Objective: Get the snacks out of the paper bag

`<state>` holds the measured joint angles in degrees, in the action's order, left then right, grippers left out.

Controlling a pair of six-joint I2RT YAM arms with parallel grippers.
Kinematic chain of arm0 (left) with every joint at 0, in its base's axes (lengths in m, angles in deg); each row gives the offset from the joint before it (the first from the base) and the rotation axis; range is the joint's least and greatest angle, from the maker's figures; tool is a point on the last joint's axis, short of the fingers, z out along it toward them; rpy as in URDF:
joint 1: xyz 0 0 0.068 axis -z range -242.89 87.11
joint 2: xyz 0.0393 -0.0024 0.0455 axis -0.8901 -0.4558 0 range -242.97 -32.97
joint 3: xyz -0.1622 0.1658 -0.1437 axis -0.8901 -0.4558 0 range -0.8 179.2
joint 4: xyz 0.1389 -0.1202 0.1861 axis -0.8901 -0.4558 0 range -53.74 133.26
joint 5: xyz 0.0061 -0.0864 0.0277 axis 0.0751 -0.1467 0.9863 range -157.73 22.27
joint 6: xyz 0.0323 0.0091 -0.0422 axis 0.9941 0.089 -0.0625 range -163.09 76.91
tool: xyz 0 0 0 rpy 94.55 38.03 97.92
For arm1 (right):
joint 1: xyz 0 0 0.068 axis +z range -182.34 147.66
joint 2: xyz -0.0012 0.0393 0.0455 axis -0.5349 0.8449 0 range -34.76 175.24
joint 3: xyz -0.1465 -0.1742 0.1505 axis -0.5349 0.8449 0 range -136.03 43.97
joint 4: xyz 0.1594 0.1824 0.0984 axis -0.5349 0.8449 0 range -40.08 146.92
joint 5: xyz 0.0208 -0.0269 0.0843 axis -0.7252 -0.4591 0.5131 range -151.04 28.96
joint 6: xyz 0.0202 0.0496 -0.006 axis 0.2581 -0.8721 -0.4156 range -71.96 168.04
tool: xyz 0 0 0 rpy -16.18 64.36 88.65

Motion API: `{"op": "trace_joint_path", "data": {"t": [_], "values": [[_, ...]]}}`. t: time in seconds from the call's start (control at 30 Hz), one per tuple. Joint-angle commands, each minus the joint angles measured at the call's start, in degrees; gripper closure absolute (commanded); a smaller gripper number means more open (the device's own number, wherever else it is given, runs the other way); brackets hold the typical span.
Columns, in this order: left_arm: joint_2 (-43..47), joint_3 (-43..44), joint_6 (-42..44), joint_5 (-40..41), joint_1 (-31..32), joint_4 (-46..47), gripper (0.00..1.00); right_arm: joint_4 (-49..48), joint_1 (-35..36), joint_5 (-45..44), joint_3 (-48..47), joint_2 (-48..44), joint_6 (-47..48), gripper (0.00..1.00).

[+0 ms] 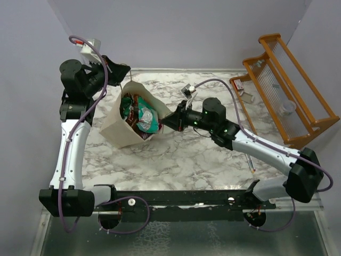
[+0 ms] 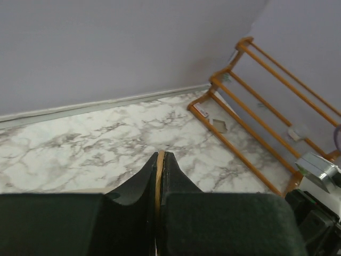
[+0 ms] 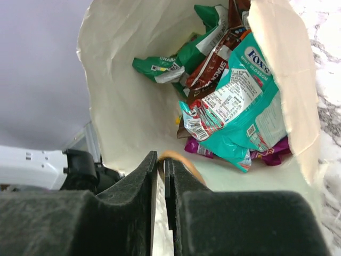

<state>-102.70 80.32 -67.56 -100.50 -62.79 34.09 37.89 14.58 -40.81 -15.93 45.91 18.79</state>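
The beige paper bag [image 1: 120,130] stands tilted at the table's left middle, its mouth held open. Inside lie several snacks: a teal Fox's packet [image 3: 242,114], a dark-brown packet [image 3: 213,69], a green packet [image 3: 160,66] and a purple packet [image 3: 274,154]. They also show in the top view [image 1: 141,114]. My left gripper [image 1: 118,68] is above the bag's far rim, shut on a thin tan cord handle [image 2: 159,170]. My right gripper [image 1: 164,121] is at the bag's right rim, just starting to open around the other cord handle [image 3: 181,160].
A wooden rack [image 1: 290,88] stands at the back right with a small clear cup [image 1: 287,107] in it; it also shows in the left wrist view [image 2: 250,101]. A marker pen [image 1: 250,163] lies by my right forearm. Grey walls close the back and sides.
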Motion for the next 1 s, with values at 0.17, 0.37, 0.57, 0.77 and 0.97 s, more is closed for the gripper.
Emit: {"op": "trace_joint_path", "data": {"t": [0.17,0.37,0.57,0.77,0.97], "values": [[5.51,-6.54,-8.42,-13.21,0.48,14.76,1.00,12.67,0.28,-7.17,7.63,-11.93,7.33,0.71],[7.44,-10.62,-9.42,-14.13,0.69,15.80,1.00,21.72,0.28,-16.04,10.88,-19.44,12.96,0.51],[8.47,-10.79,-9.15,-13.49,1.06,13.00,1.00,28.42,0.28,-27.14,10.51,-25.72,11.86,0.12],[8.91,-9.98,-8.12,-10.74,1.47,9.90,1.00,30.17,0.28,-31.95,6.35,-26.84,13.32,0.05],[9.06,-10.48,-8.79,-9.97,1.77,9.89,1.00,26.09,0.30,-16.83,-1.16,-19.29,11.61,0.16]]}}
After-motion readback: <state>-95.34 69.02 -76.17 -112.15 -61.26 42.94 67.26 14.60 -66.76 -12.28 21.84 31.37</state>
